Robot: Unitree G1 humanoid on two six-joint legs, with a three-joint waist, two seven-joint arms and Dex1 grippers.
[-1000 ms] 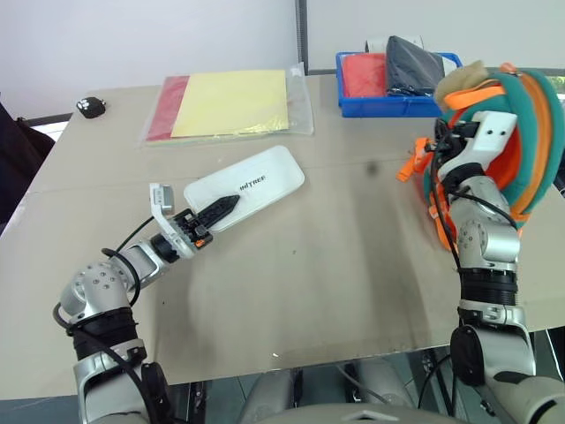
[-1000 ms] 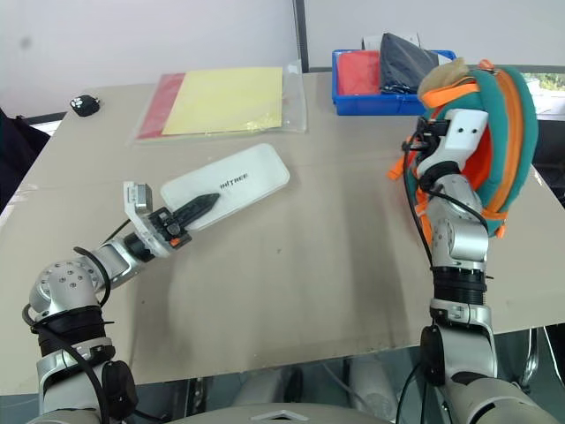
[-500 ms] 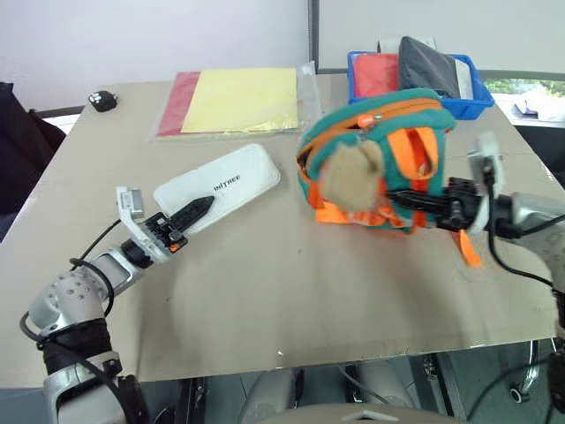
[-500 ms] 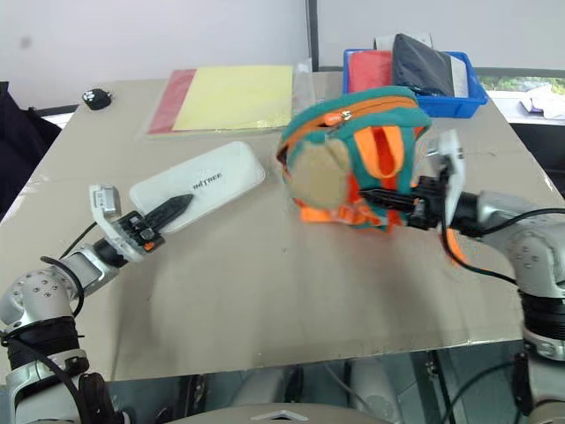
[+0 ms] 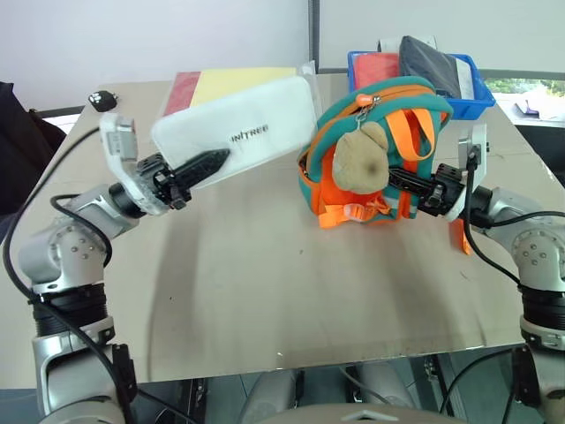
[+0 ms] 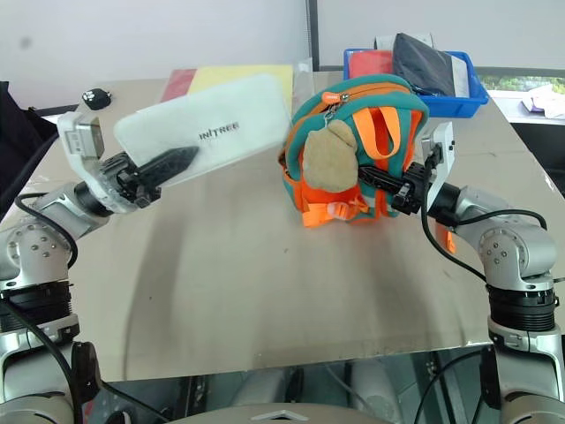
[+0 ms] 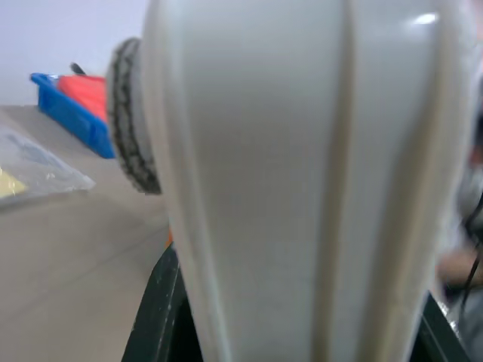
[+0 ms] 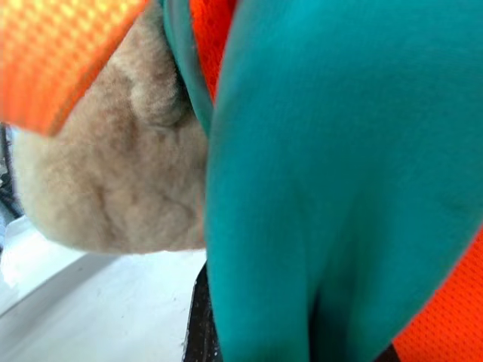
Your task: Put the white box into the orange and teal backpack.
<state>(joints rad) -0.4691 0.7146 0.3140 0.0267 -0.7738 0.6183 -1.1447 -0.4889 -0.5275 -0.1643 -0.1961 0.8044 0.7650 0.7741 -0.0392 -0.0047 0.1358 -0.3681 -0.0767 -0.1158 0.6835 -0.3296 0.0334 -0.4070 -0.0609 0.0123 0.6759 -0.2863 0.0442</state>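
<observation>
The white box is lifted off the table and tilted up on its long edge, grey lettering toward me. My left gripper is shut on its near end, one black finger lying across its face. In the left wrist view the white box stands close between the fingers. The orange and teal backpack sits on the table just right of the box, its tan plush ball hanging in front. From the right, my right gripper is shut on the backpack's side. Teal fabric presses close in the right wrist view.
A yellow-and-red folder lies at the back, partly hidden behind the box. A blue bin of clothes stands at the back right, behind the backpack. A small black object lies at the far left corner.
The left gripper has lifted the white box off the table and rolled it onto its edge. The right arm has swung the backpack from the right down to the table's middle.
</observation>
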